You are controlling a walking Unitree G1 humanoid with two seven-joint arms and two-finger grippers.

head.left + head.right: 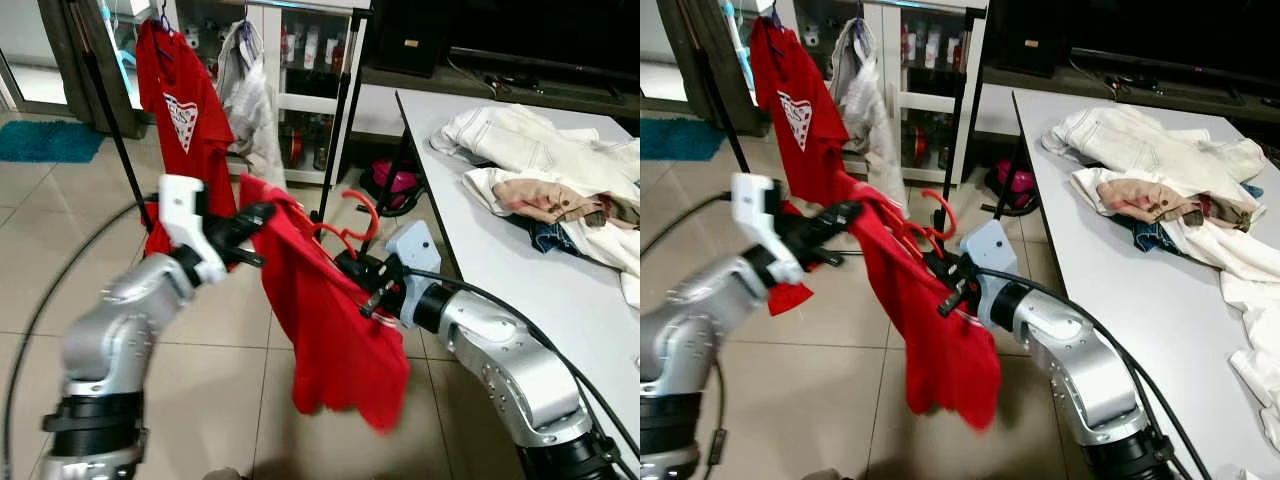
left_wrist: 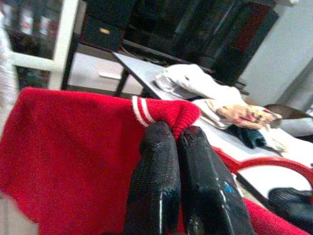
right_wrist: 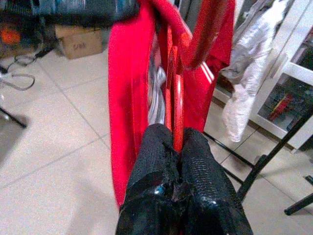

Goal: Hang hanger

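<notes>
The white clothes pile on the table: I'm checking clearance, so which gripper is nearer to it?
Right. The right gripper, shut on the red hanger, is beside the table edge below the white clothes pile; the left gripper pinches the red shirt farther away.

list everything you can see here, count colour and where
red shirt: 1, red with white stripes at a cuff, held up between the two grippers above the floor
hanger: 1, red, inside that shirt, hook sticking up
hung t-shirt: 1, red with a white print, on the clothes rack
pale garment: 1, white-grey, hanging beside the hung t-shirt
clothes rack: 1, black, behind the held shirt
table: 1, white, on the robot's right
clothes pile: 1 heap, mostly white with tan and blue, on the table
rug: 1, teal, far left on the floor
left gripper: fingers shut on the shirt's cuff
right gripper: fingers shut on the hanger
</notes>
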